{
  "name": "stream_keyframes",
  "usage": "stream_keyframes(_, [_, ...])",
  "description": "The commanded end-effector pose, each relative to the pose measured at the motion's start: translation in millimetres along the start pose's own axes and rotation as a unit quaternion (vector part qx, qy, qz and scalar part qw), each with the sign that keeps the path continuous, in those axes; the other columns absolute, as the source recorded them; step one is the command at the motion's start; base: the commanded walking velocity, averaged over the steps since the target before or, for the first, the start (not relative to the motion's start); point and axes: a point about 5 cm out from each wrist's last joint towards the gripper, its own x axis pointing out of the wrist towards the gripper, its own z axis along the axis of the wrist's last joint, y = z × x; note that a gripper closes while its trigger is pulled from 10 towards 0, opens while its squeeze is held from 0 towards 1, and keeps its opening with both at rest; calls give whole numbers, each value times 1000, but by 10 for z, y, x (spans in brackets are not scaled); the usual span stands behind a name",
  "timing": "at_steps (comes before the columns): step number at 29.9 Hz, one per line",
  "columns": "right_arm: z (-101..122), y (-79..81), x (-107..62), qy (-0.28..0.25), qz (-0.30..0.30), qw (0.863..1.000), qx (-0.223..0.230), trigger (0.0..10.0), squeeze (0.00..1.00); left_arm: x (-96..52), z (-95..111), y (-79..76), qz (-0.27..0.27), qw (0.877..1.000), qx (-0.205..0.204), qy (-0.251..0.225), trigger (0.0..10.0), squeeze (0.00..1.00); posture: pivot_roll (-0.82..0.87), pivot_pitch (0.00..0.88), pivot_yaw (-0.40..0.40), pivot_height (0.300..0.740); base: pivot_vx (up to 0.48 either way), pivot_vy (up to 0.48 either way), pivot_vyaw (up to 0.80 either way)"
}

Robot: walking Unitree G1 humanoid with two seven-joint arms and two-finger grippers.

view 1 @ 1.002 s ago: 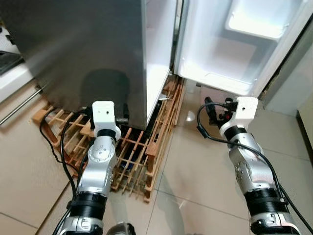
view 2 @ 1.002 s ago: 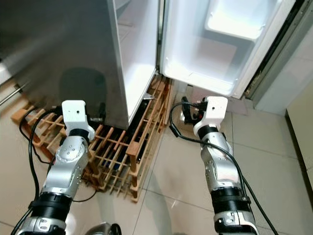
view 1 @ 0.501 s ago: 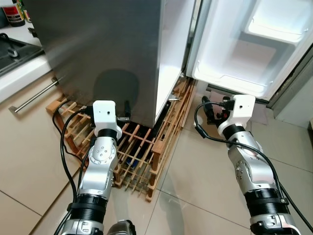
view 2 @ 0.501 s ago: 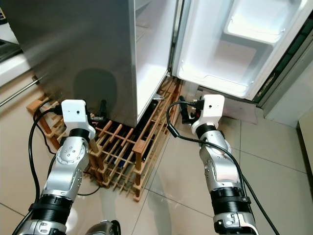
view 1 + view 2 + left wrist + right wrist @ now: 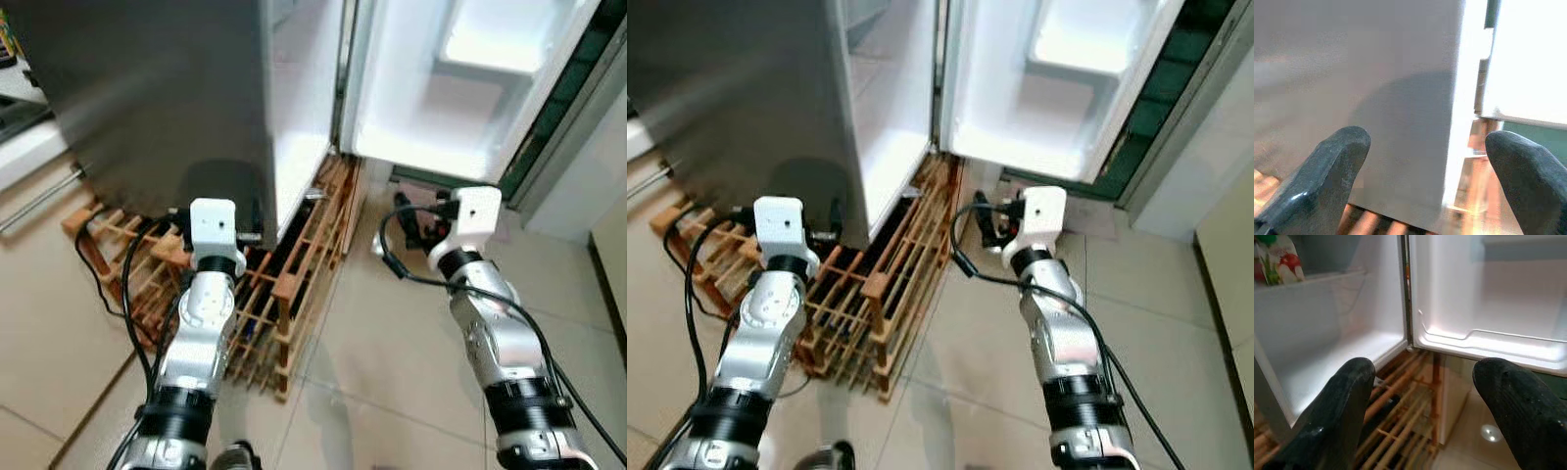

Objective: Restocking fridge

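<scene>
The fridge (image 5: pixel 147 88) stands ahead with a dark steel side. Its white door (image 5: pixel 460 98) is swung open to the right, and the door shelf (image 5: pixel 1488 340) holds nothing. A carton with red and green print (image 5: pixel 1273 259) sits on an inner shelf. My left gripper (image 5: pixel 1427 139) is open, empty and faces the steel side low down. Open and empty too, my right gripper (image 5: pixel 1422 369) points at the gap between the fridge body and the door, just above the floor.
A wooden bottle rack (image 5: pixel 294 284) lies on the floor under and in front of the fridge, with black cables (image 5: pixel 108 294) beside it. A cabinet front with a bar handle (image 5: pixel 29 201) is at the left. Tiled floor (image 5: pixel 392 362) lies before the door.
The whole picture has shifted because the camera moved, and the fridge now sits a little further left in view. Both arms keep the same forward pose.
</scene>
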Motion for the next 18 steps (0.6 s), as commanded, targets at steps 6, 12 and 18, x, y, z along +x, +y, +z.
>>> stream_keyframes(6, [31,-18,7,-4,1,1000,-7,10000,0,10,130,-22,-23,999,-13,-34,10000,0,-43,0,-42,740,0,-480,644])
stream_keyframes(12, [37,44,17,-9,19,1000,-20,10000,0,17,62,-12,-18,1000,3,-15,10000,0,-39,0,-43,740,0,-480,619])
stream_keyframes(18, [20,43,8,-11,17,1000,-15,10000,0,23,23,-22,-20,1000,15,-4,10000,0,-34,0,-45,740,0,0,508])
